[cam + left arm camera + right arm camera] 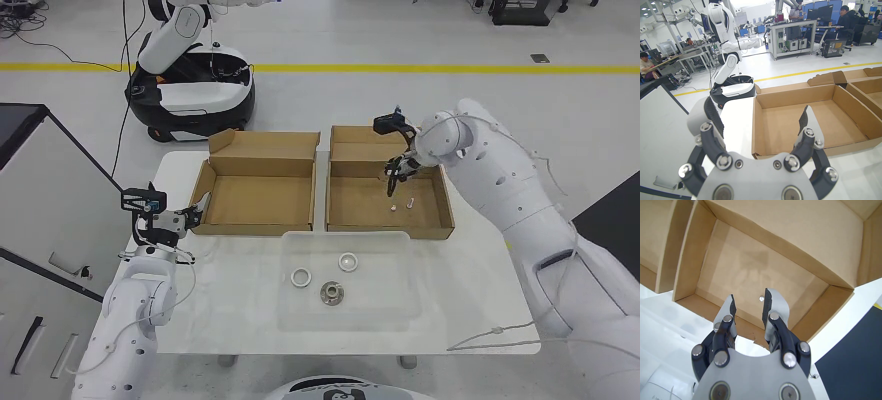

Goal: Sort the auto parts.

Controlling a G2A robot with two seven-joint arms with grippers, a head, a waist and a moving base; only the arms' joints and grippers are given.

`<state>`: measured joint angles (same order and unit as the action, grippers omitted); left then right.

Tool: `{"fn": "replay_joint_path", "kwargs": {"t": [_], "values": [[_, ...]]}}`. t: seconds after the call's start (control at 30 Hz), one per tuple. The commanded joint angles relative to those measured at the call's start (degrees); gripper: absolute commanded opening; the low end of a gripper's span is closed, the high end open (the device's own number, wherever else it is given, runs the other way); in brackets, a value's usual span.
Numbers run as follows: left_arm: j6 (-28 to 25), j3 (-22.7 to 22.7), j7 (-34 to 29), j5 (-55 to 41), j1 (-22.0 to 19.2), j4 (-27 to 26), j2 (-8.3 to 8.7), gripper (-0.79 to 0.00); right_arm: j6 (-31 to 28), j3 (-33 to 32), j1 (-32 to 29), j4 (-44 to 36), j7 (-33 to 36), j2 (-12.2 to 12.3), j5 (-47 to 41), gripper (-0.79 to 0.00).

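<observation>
Fingers spread and empty, the right gripper hangs over a small silver part, perhaps a bolt, in the right-hand brown cardboard box. Best rise clear of its walls before seeking the round metal parts in the near clear plastic tray. The left gripper is spread too.

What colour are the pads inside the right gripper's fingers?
Black pads on the right gripper; clearest in the right wrist view.

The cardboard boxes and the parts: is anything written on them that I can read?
Empty box: no print.
Second box, holding two small parts: no print.
Three round parts in the clear tray: too small to show any marking.
</observation>
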<state>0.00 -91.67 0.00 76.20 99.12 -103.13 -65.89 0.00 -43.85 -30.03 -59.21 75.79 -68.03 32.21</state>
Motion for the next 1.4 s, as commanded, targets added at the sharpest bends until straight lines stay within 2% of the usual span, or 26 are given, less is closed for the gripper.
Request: {"fn": "replay_joint_path", "kwargs": {"t": [0.0,0.1,0.17,0.27,0.4,0.43,0.47,0.5,0.83,1.37], "values": [[0.0,0.0,0.0,0.0,0.0,0.0,0.0,0.0,0.4,-2.4,-0.9,-2.8,0.9,0.8,-1.1,-0.443],[0.0,0.0,0.0,0.0,0.0,0.0,0.0,0.0,1.0,-6.2,-2.8,-7.5,2.3,2.1,-4.0,-0.406],[0.0,0.0,0.0,0.0,0.0,0.0,0.0,0.0,1.3,-8.8,-4.2,-10.8,3.2,2.9,-5.4,-0.329],[0.0,0.0,0.0,0.0,0.0,0.0,0.0,0.0,1.6,-12.6,-6.5,-15.5,4.6,4.1,-7.7,-0.308],[0.0,0.0,0.0,0.0,0.0,0.0,0.0,0.0,1.6,-17.6,-9.9,-21.1,5.9,5.5,-11.9,-0.209],[0.0,0.0,0.0,0.0,0.0,0.0,0.0,0.0,1.6,-18.9,-10.7,-22.3,6.3,5.7,-13.3,-0.142],[0.0,0.0,0.0,0.0,0.0,0.0,0.0,0.0,1.7,-20.2,-11.5,-23.3,6.6,6.0,-15.1,-0.111],[0.0,0.0,0.0,0.0,0.0,0.0,0.0,0.0,1.7,-21.3,-12.2,-24.4,7.0,6.3,-16.3,0.0],[0.0,0.0,0.0,0.0,0.0,0.0,0.0,0.0,3.7,-32.0,-18.1,-31.0,9.8,8.3,-31.6,0.0],[0.0,0.0,0.0,0.0,0.0,0.0,0.0,0.0,4.4,-48.2,-28.6,-33.7,12.2,12.1,-51.6,0.0]]}}
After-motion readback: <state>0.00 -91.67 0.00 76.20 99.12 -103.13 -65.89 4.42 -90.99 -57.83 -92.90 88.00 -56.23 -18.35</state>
